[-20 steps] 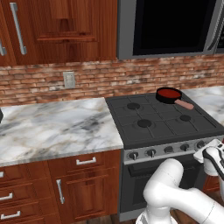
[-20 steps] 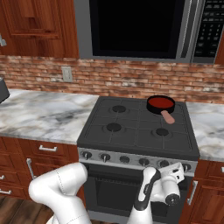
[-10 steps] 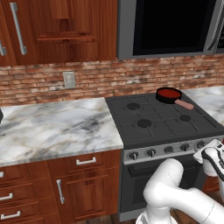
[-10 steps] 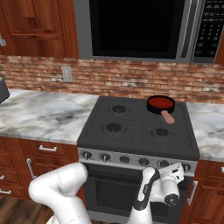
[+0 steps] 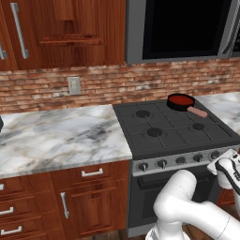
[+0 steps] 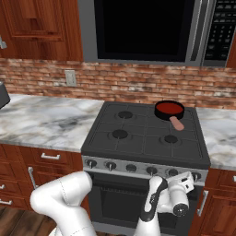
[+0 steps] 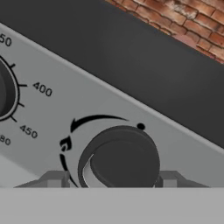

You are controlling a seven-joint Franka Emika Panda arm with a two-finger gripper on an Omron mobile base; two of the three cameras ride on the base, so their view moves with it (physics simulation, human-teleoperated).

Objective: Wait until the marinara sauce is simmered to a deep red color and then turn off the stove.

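Note:
The marinara sauce is a flat, deep red disc in a small dark pan on the back right burner of the black stove. My gripper is down at the right end of the steel knob strip. In the hand view my gripper straddles a dark round knob, with one fingertip out on each side. A curved arrow and a dot are printed above that knob.
An oven temperature dial marked 400 and 450 sits just left of the straddled knob. Marble counters flank the stove, and a black-windowed microwave hangs above it. Wooden drawers stand to the left below the counter.

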